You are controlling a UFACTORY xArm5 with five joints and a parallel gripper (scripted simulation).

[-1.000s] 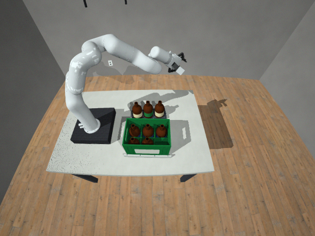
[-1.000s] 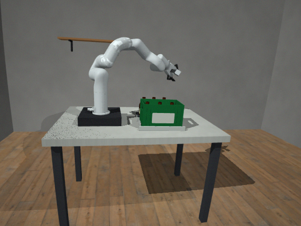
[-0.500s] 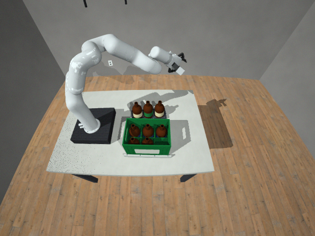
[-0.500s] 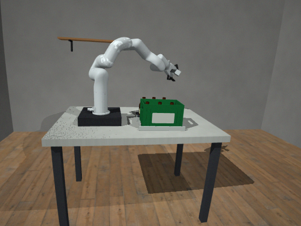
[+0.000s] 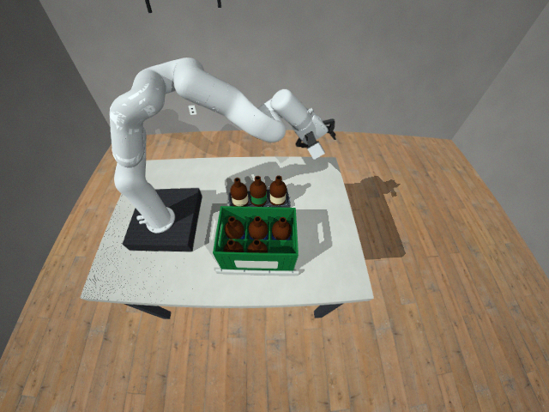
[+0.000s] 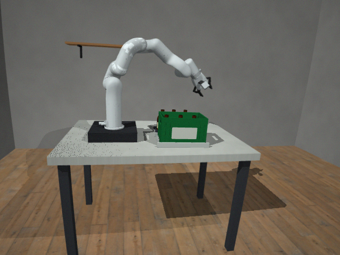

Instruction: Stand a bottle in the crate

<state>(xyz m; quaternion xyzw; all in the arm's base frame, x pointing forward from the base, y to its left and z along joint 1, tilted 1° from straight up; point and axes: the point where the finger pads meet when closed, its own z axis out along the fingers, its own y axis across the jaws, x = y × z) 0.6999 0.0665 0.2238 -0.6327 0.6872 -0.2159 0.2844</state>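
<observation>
A green crate (image 5: 256, 238) stands on the white table, also in the exterior view (image 6: 182, 127). Several brown bottles stand in its cells; the front right cell (image 5: 282, 245) is empty. Behind the crate three brown bottles stand upright on the tray (image 5: 258, 199): one with a cream label at left (image 5: 238, 193), one with a green label in the middle (image 5: 257, 191), one with a cream label at right (image 5: 277, 190). My gripper (image 5: 316, 134) is open and empty, high above the table's far right part, well above the bottles; it also shows in the exterior view (image 6: 203, 87).
The arm's black base block (image 5: 165, 219) sits on the table left of the crate. A wooden wall shelf (image 6: 93, 44) hangs behind the arm. The table's right edge (image 5: 354, 230) lies a little right of the crate.
</observation>
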